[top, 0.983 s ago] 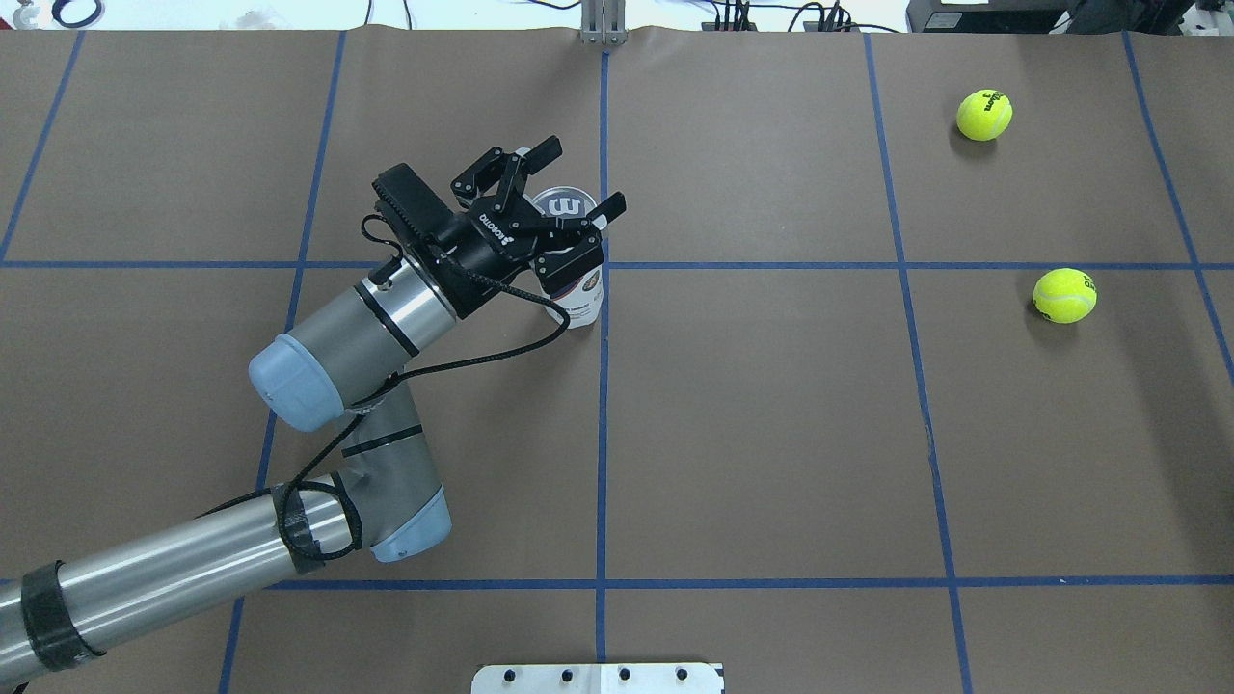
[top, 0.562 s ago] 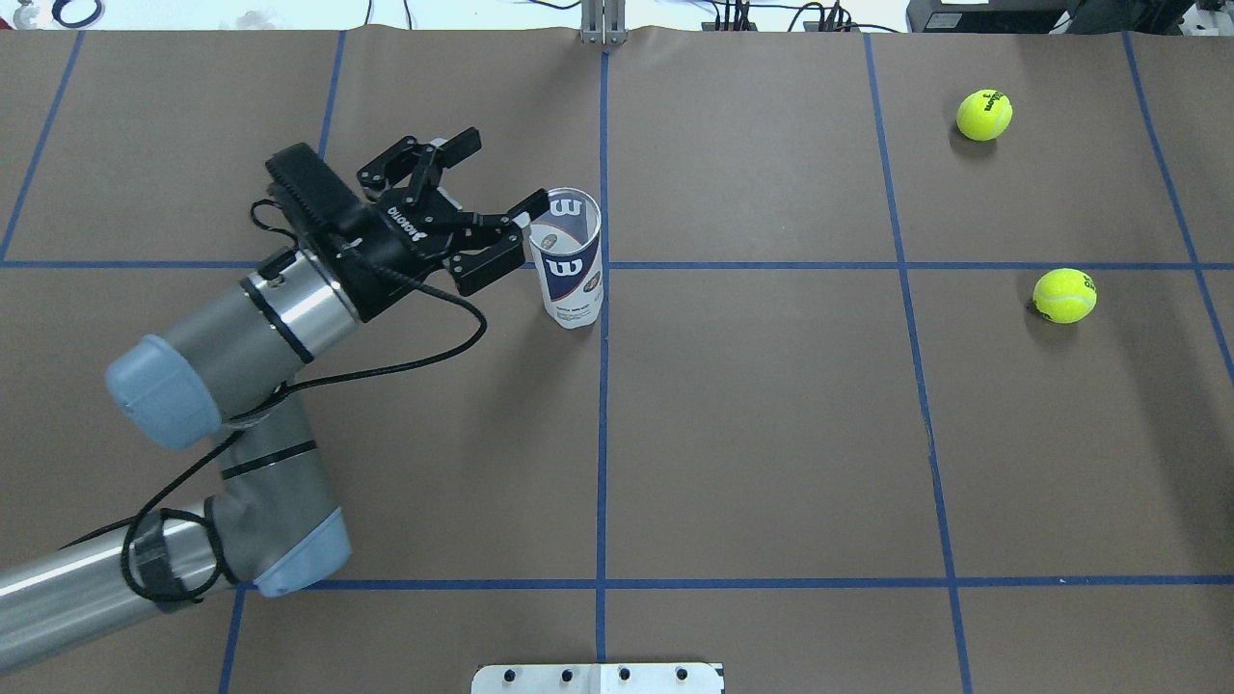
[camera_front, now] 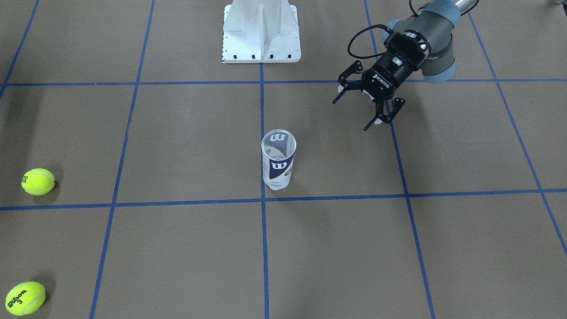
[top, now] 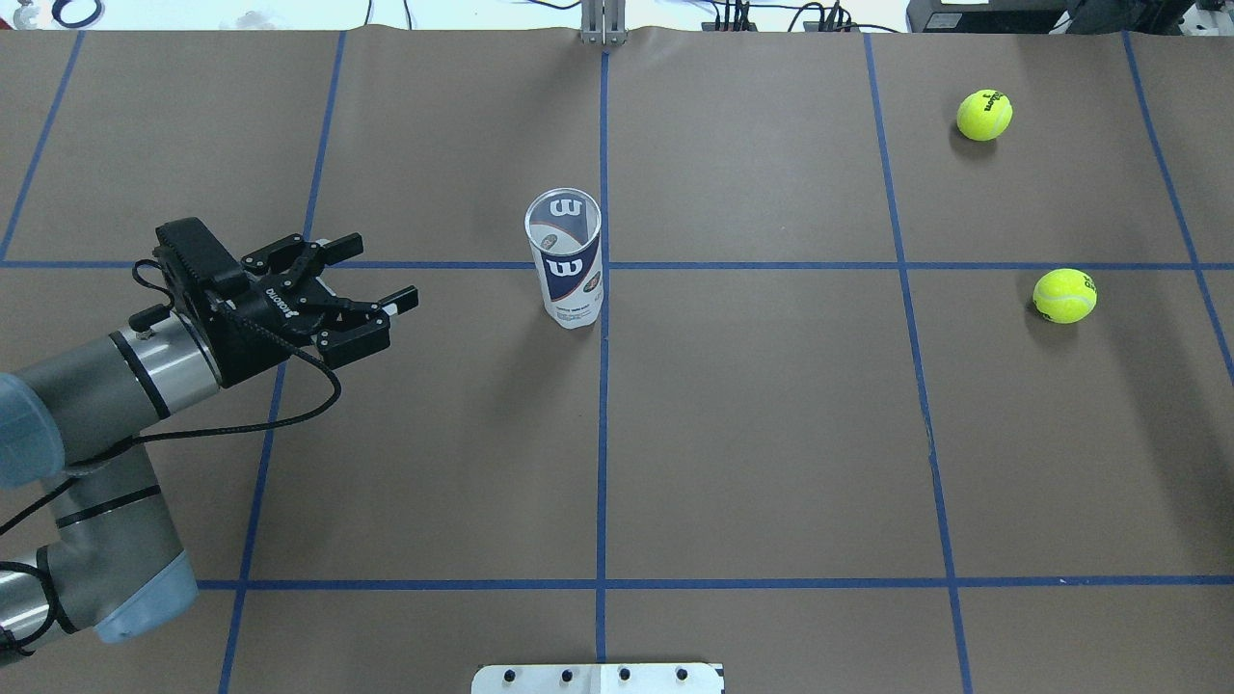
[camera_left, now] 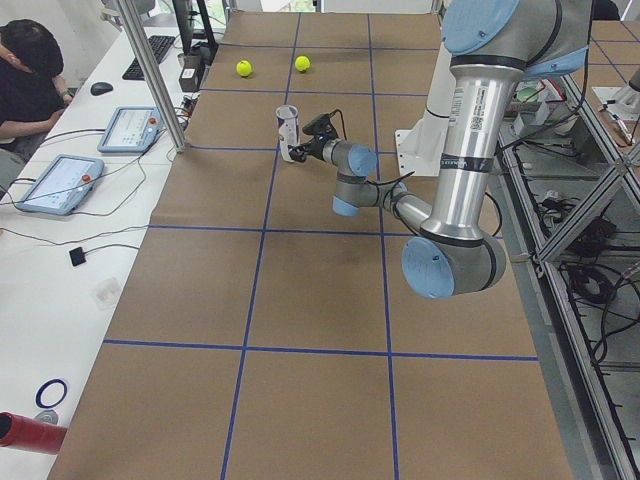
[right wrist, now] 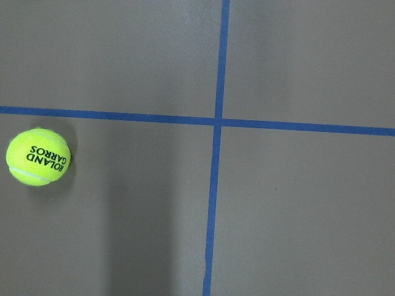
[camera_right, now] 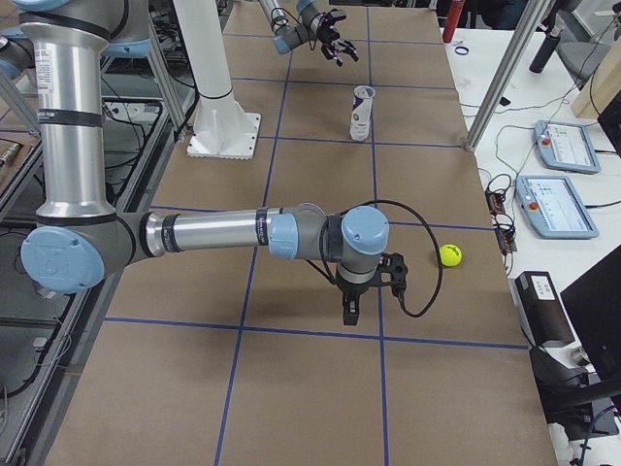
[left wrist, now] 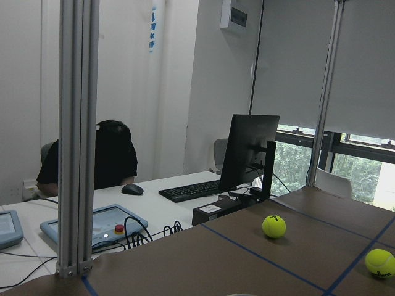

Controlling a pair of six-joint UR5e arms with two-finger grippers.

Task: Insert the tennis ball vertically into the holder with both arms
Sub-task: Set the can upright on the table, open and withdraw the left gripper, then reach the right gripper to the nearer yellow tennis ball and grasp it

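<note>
The holder [top: 565,260], a clear can with a navy-and-white label, stands upright and open-topped by the table's centre line; it also shows in the front-facing view [camera_front: 278,160]. My left gripper [top: 381,270] is open and empty, well to the holder's left, apart from it [camera_front: 351,115]. Two yellow tennis balls [top: 984,115] [top: 1064,295] lie on the far right of the table. My right gripper [camera_right: 364,291] shows only in the exterior right view, pointing down over the table; it is open. Its wrist view shows one ball [right wrist: 38,156] at the left.
The white metal base [top: 598,678] stands at the table's near edge. Blue tape lines grid the brown table. An aluminium post [camera_right: 500,78] rises at the far edge by the holder. An operator [camera_left: 25,70] sits at a desk with tablets beyond that edge.
My left gripper has pulled away from the holder, moving left and back toward the robot, still open. The holder stays upright in place. The balls have not moved.
</note>
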